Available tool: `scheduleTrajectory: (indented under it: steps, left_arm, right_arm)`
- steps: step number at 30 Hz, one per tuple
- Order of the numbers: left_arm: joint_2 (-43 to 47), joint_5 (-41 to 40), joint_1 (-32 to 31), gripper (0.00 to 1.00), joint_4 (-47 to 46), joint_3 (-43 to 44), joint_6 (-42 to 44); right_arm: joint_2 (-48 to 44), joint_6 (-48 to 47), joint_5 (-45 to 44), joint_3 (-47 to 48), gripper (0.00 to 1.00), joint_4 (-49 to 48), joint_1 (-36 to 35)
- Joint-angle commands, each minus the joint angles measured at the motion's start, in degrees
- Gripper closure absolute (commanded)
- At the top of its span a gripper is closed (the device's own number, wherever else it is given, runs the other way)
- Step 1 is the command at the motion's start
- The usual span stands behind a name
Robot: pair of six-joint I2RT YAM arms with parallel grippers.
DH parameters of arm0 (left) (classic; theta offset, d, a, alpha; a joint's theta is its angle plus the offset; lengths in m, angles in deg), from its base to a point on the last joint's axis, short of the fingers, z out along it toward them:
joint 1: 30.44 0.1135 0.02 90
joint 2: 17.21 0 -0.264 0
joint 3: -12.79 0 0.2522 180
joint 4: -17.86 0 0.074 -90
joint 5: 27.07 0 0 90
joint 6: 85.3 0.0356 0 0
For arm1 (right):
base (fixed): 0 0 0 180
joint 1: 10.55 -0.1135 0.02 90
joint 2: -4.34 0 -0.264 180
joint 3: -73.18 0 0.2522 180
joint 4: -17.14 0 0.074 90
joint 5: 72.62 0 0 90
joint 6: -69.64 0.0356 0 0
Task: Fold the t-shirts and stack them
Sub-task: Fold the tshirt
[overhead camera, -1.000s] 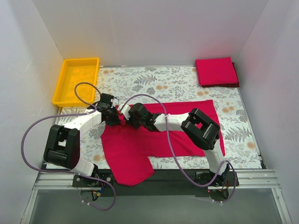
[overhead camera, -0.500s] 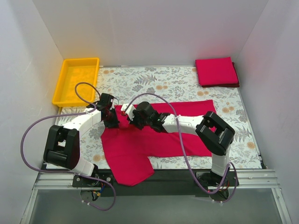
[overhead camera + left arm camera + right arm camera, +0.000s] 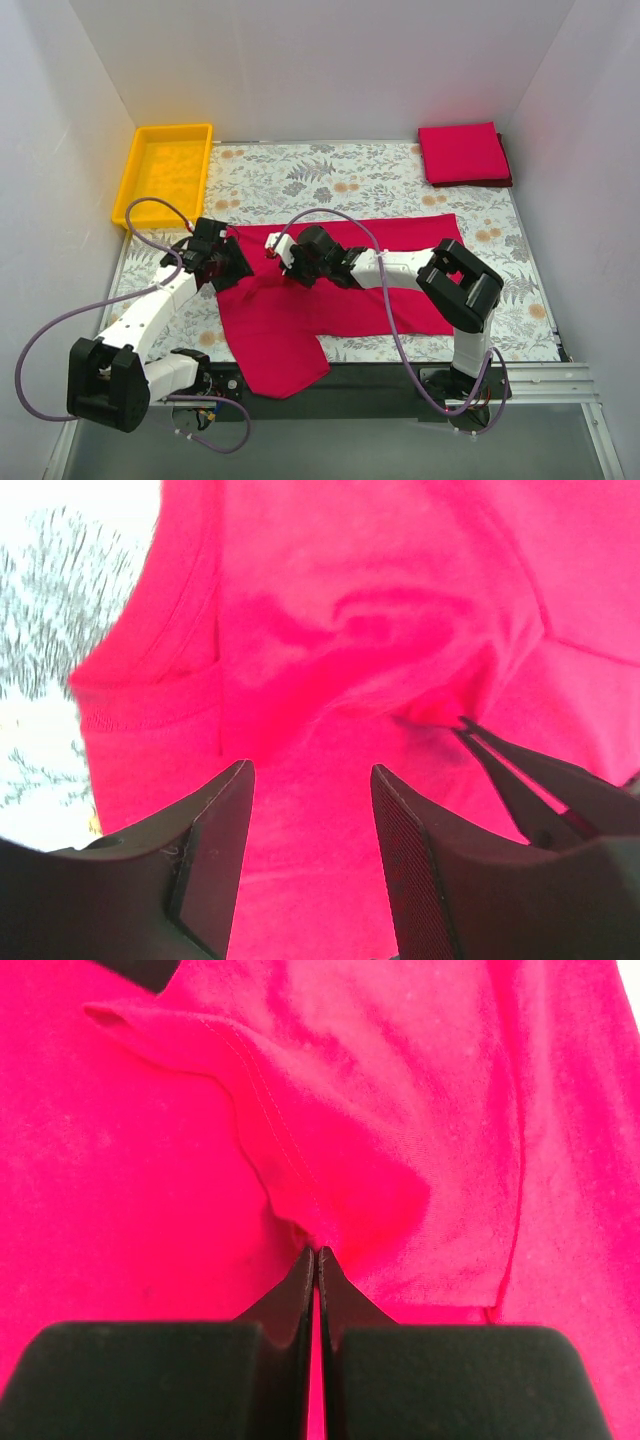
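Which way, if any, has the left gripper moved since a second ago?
Yes. The left gripper has pulled back leftward, its wrist now in line with the yellow tray's right edge.

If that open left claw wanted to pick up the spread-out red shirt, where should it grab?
Probably the sleeve hem at the edge of the shirt, coming in from the table side. It's a free, stitched edge the left gripper can close on, and the right gripper pinches a fold nearby.

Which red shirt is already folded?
The corner shirt at far right, a neat square. The middle shirt lies spread out and rumpled.
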Motion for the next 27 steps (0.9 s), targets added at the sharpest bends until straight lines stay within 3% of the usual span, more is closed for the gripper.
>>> scheduleTrajectory:
  steps: [1, 10, 20, 27]
  left_arm:
    - [2.91, -1.41, 0.26, 0.51, -0.11, -3.66, -8.15]
    - [4.41, -6.77, 0.26, 0.53, -3.45, -9.21, -15.47]
    - [3.88, -7.40, 0.26, 0.60, -4.59, -10.70, -15.30]
    - [4.14, -7.39, 0.26, 0.60, -4.07, -10.18, -14.16]
  right_arm:
    - [-2.87, -0.66, 2.51, -0.12, 0.99, -0.94, 0.24]
    - [-5.33, -2.42, 3.66, -2.40, 0.99, -0.94, 1.11]
    - [-6.65, -8.39, 5.59, -5.39, 0.99, -0.76, 2.52]
    - [-5.33, -10.42, 6.29, -5.31, 0.90, 3.62, 2.87]
